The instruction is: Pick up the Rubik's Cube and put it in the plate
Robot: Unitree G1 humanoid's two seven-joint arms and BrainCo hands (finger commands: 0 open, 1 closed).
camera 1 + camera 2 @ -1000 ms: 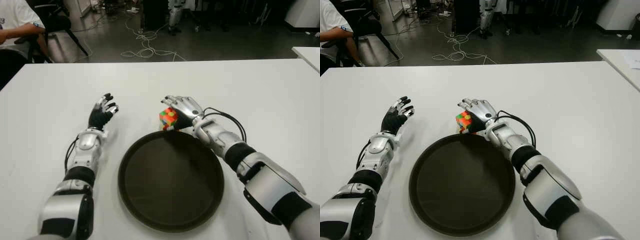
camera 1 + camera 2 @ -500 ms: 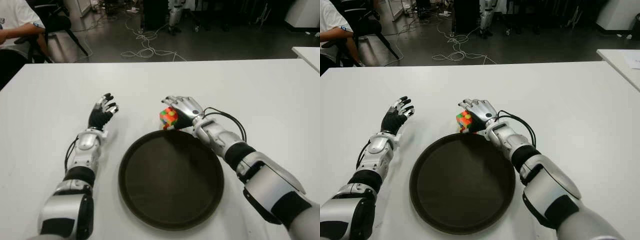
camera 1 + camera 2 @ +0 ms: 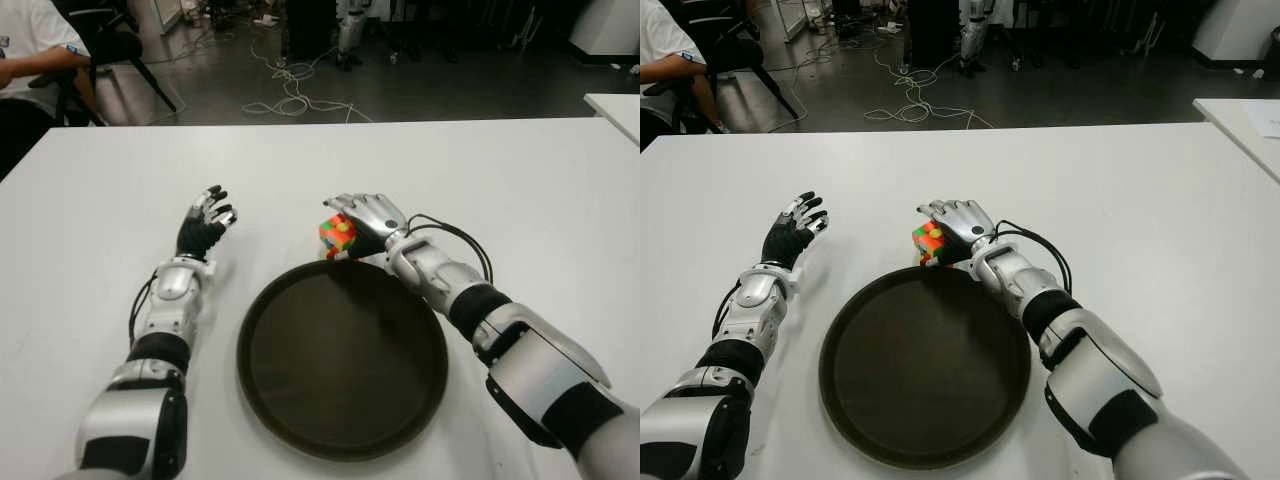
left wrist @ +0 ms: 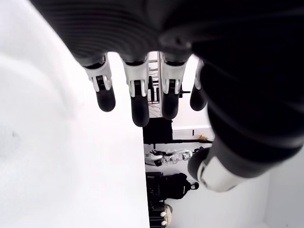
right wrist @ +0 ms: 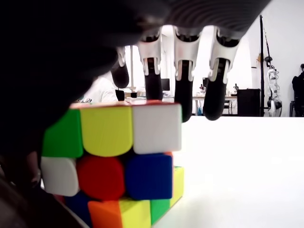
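Note:
The Rubik's Cube stands on the white table just beyond the far rim of the round dark plate. My right hand is against the cube's right side. In the right wrist view the cube fills the space under the palm. The fingers arch over its top and the tips hang past its far edge, not clamped on it. My left hand shows open to the left of the plate, holding nothing.
A second white table's corner shows at the far right. A seated person and a chair are beyond the table's far left corner, with cables on the floor behind.
The right hand's fingers have curled down slightly over the cube. The cube, the plate and the left hand have barely moved.

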